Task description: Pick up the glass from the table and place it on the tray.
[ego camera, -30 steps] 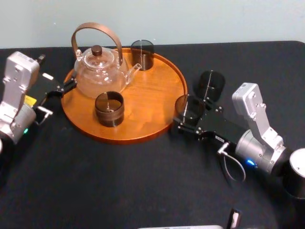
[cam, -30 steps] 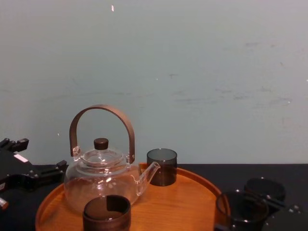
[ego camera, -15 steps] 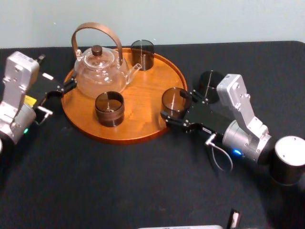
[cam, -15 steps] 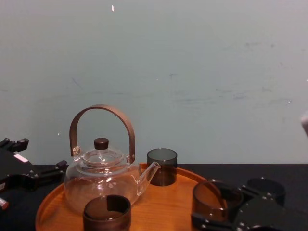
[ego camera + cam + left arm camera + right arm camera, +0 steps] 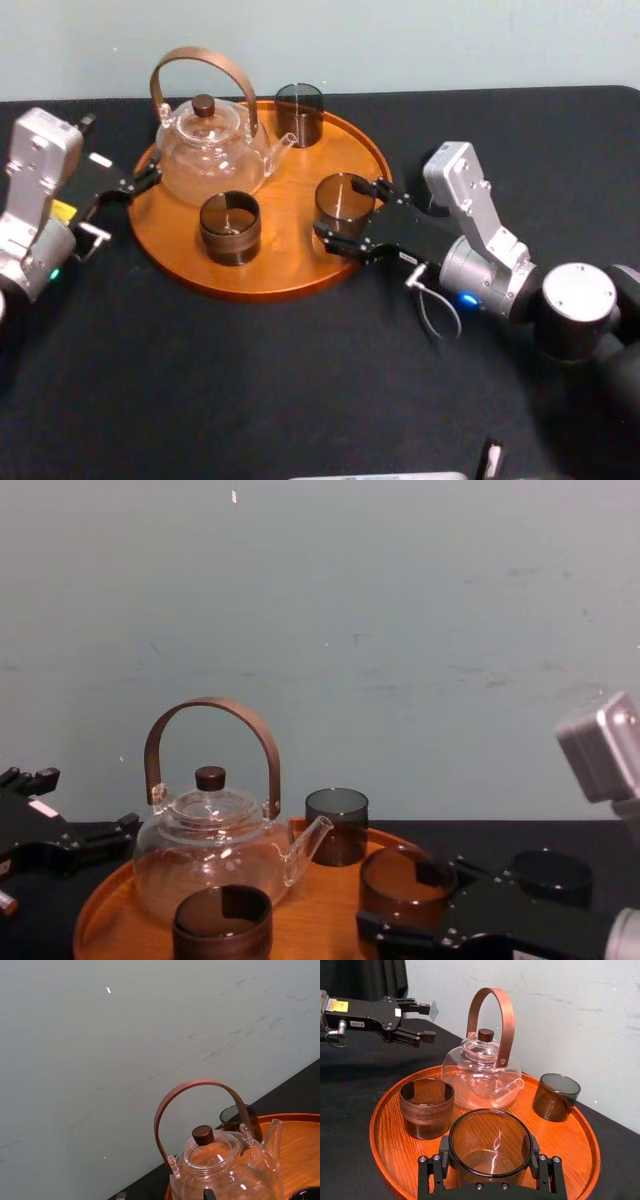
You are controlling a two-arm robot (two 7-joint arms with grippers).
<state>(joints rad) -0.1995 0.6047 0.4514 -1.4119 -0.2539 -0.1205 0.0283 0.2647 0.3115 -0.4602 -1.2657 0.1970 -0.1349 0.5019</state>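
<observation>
- Glass [image 5: 343, 197] is gripped between the right gripper's [image 5: 352, 215] fingers, over the tray's [image 5: 290, 275] right part.
- Left gripper [image 5: 428, 1022] is parked beside the tray's left rim, over the table [image 5: 250, 380], fingers spread apart, nothing held.
</observation>
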